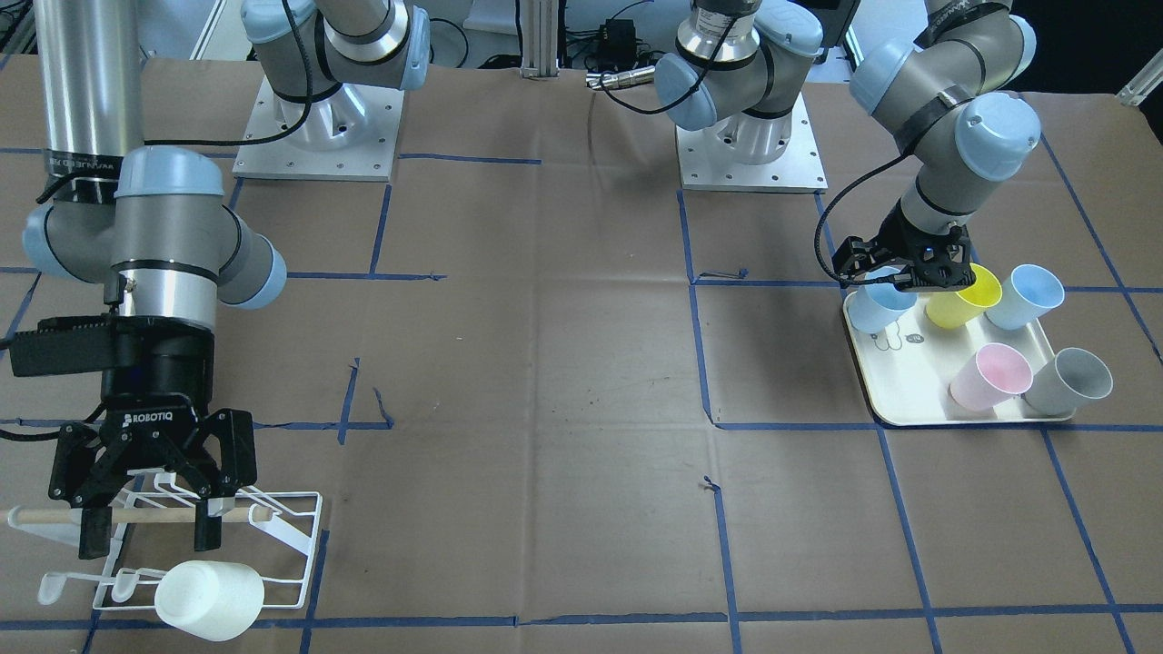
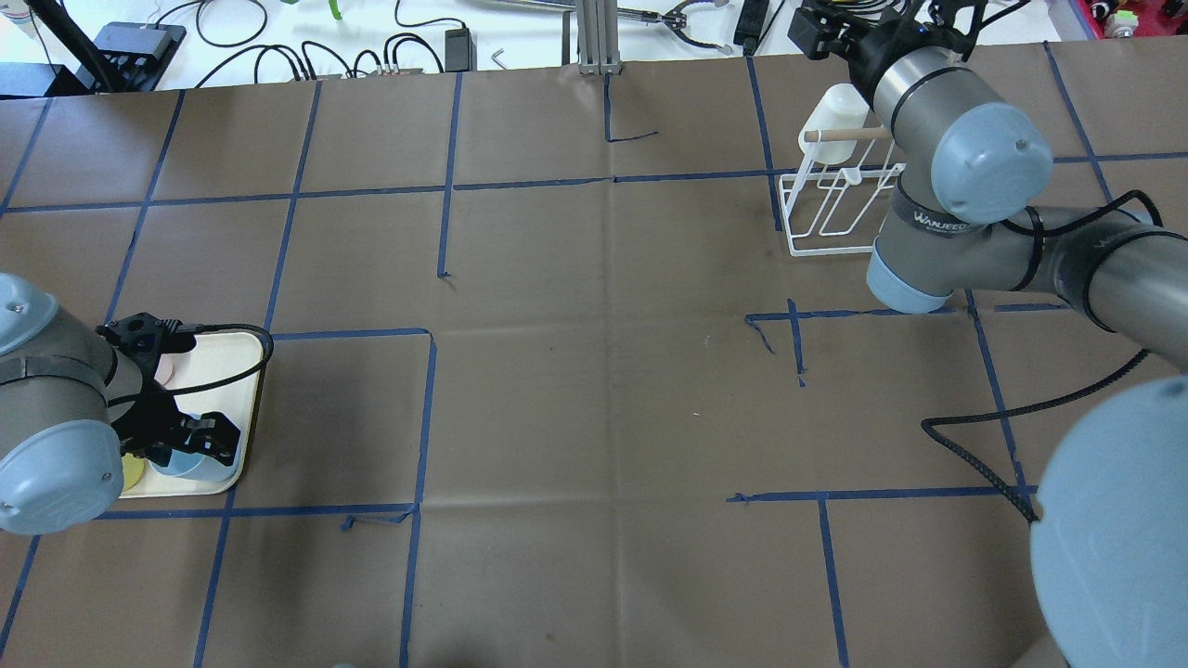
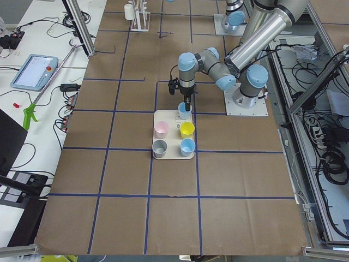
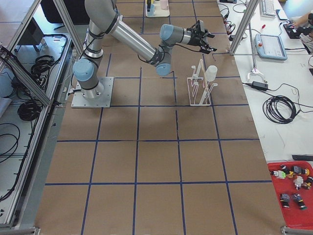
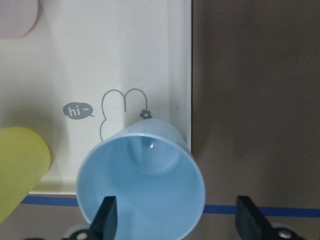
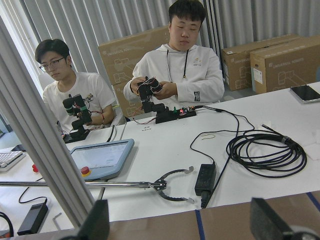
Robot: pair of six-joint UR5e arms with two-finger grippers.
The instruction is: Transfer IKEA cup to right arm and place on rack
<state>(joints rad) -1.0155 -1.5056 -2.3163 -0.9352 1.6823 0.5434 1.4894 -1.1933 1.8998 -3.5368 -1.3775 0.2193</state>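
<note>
— Starting at the left gripper (image 5: 177, 222): open or shut?
— Open, and holding nothing. Straddles one wall of a blue cup (image 5: 142, 185), with one finger (image 5: 107, 217) dipped inside the mouth and the other outside, clear of the wall.
— Standing where?
— Upright, mouth up, on the tray (image 1: 895, 391), in the corner nearest the robot's base and the table's middle, close against the rim.
— Counting the tray's load?
— Five in all: that blue cup, a second blue cup (image 1: 1025, 295), one yellow cup (image 1: 963, 298), one pink cup (image 1: 990, 377), one grey cup (image 1: 1072, 381).
— Any writing?
— "hi~" (image 5: 78, 110) in a grey speech bubble, printed on the tray beside a rabbit outline (image 5: 119, 111).
— Then the right gripper (image 1: 150, 542)?
— Spread wide, empty. Hangs above the rack (image 1: 273, 545) without touching it, facing out toward the operators' side. Carries "ROBOTIQ" (image 1: 150, 420) in white on the black body.
— On the rack?
— One white cup (image 1: 209, 599), hung on a prong at the end toward the operators; one dowel (image 1: 45, 516) across the top.
— Further out?
— "WANJEED" (image 2: 942, 223) on a black strap around the right arm (image 2: 1114, 278). Past the table's edge, in the right wrist view, two people at a white bench: a man in a hoodie (image 6: 182, 70) and a man in glasses (image 6: 65, 90), each holding a small black device. One grey tablet (image 6: 102, 157) with a red button; cardboard boxes (image 6: 285, 60) behind, print too small to read surely.
</note>
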